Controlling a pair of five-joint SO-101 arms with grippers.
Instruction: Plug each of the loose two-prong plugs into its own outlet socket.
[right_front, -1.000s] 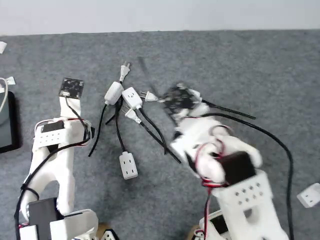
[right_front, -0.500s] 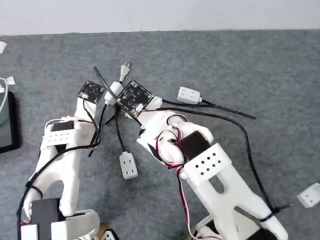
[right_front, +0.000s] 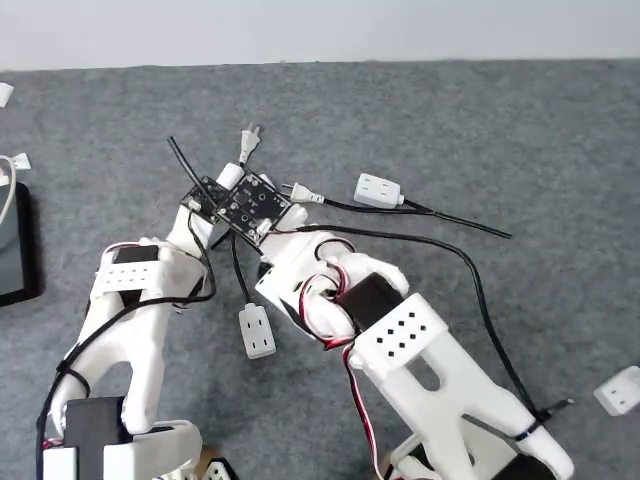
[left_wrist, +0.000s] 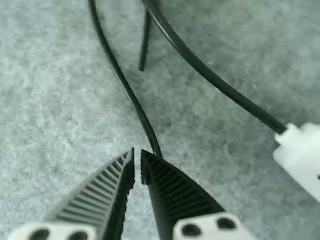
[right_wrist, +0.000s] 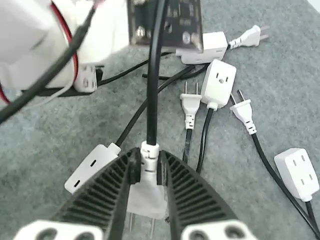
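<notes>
My right gripper is shut on a white two-prong plug, prongs pointing back toward the wrist and its black cord running forward. Beyond it lie a white outlet cube, two loose plugs and a flat outlet block. My left gripper is nearly shut on nothing just above the carpet, with a thin black cord behind one finger and a white outlet block beside it. In the high view both wrists meet over the cord tangle.
More white outlet blocks lie on the grey carpet, and a loose plug sits behind the wrists. Black cords trail to the right. A dark device is at the left edge.
My right arm swung left until its wrist met the left one. One white outlet block ended up uncovered. My left arm moved right.
</notes>
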